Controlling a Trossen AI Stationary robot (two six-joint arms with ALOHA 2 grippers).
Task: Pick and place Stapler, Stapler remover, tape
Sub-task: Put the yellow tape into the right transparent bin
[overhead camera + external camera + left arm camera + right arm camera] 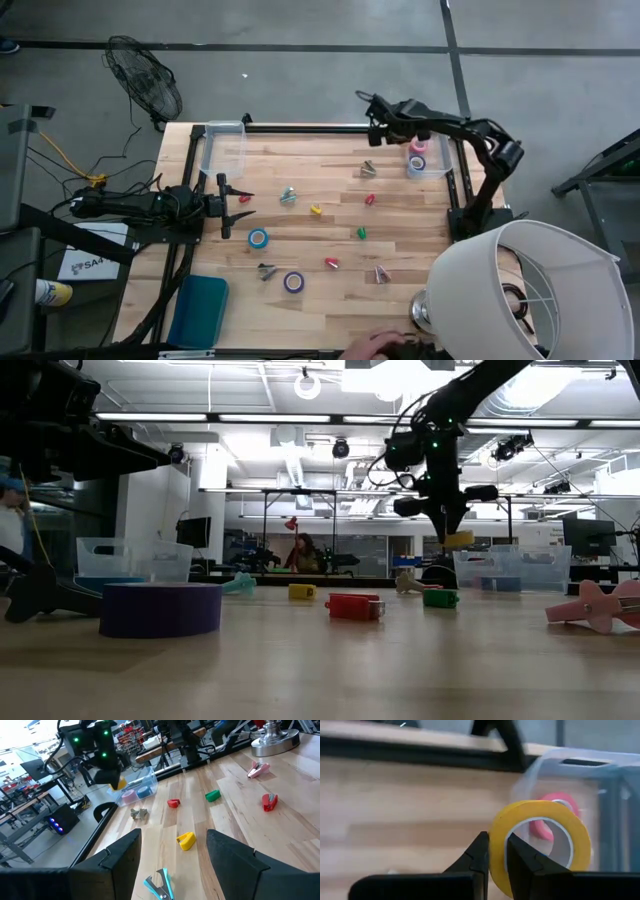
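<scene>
Wooden boards are forming the table, which is standing on a grey floor with a fan beyond its far left corner. From above, the right gripper is hanging at the far right, clamped on the yellow tape, just over a clear bin that is holding a pink tape. The left gripper is waiting near the left edge with its fingers spread and nothing between them. A blue tape and a purple tape are lying near it, among small coloured staplers and staple removers.

From table height, the purple tape is lying close, and the yellow tape is hanging in the air under the right gripper, above the far bin; a workshop is showing behind.

From the left wrist, a yellow stapler is lying ahead between the wide fingers.

From the right wrist, the two fingers are pinching the wall of the yellow tape, with the pink tape behind it.
</scene>
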